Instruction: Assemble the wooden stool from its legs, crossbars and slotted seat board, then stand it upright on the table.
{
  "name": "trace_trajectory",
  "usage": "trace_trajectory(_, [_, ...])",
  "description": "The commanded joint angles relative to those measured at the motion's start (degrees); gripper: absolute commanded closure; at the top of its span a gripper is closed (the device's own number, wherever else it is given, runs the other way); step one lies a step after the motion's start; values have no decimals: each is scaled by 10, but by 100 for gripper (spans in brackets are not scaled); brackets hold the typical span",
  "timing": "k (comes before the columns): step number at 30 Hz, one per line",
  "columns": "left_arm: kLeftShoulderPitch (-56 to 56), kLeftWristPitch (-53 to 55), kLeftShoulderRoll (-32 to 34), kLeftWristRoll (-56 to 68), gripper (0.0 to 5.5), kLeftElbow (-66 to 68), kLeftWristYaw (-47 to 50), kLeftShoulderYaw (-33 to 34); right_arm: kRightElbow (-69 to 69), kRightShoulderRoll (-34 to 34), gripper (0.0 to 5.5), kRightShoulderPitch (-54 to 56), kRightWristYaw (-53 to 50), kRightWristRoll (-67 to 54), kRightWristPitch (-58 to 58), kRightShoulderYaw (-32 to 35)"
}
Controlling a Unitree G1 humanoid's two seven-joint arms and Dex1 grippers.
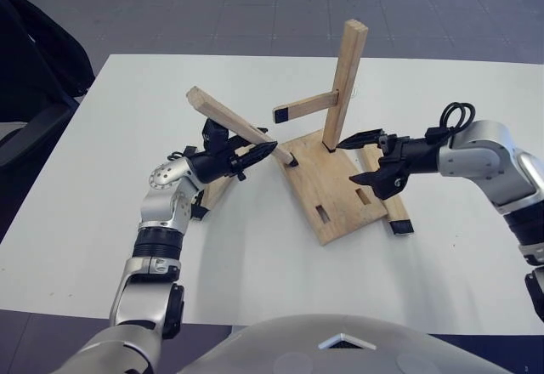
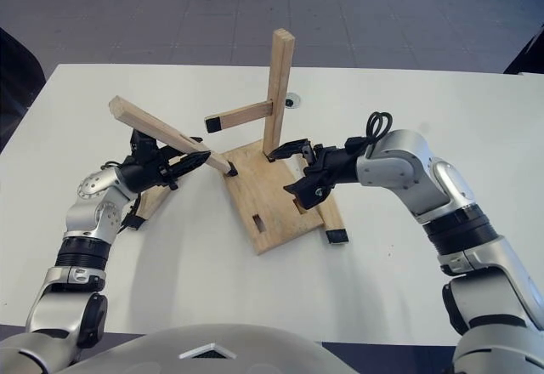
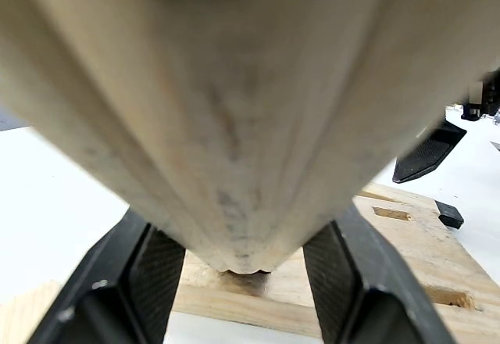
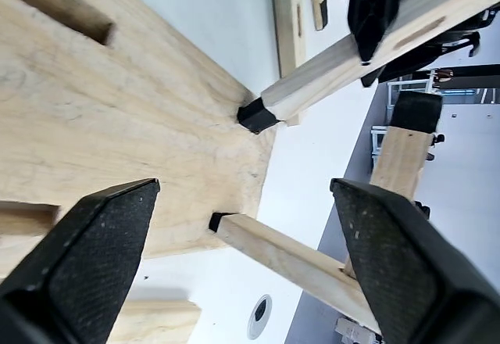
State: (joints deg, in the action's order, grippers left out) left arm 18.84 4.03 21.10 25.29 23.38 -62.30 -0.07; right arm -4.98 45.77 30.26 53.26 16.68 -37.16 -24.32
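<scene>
- Two slots (image 1: 323,214) at the near end of the seat board (image 1: 336,178) are sitting empty, so I'm guessing we're about halfway, with nothing standing as a stool yet.
- Seat board is lying tilted mid-table (image 1: 255,263), its right edge resting on a loose piece (image 1: 393,210). A second loose piece (image 1: 214,194) is lying under the left arm.
- Left gripper (image 1: 259,155) is clamping a slanted leg (image 1: 229,121), holding its capped tip at the board's left corner. Doesn't look seated to me.
- Right gripper (image 1: 361,168), fingers spread apart, is hovering just right of the upright leg (image 1: 344,85) base, gripping nothing.
- Farther back, that leg is standing in a far slot, crossbar (image 1: 308,106) sticking out left.
</scene>
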Motion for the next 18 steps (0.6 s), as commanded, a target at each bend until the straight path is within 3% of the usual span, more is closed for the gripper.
trace_trajectory(1, [9, 24, 24, -37, 345, 21, -13, -22, 6, -3, 146, 6, -4, 6, 8, 11])
trace_trajectory(8, [26, 47, 61, -33, 345, -19, -22, -13, 13, 0, 146, -11, -5, 14, 13, 13])
trace_trajectory(18, [13, 158, 95, -85, 345, -121, 9, -78, 15, -3, 146, -17, -6, 17, 21, 15])
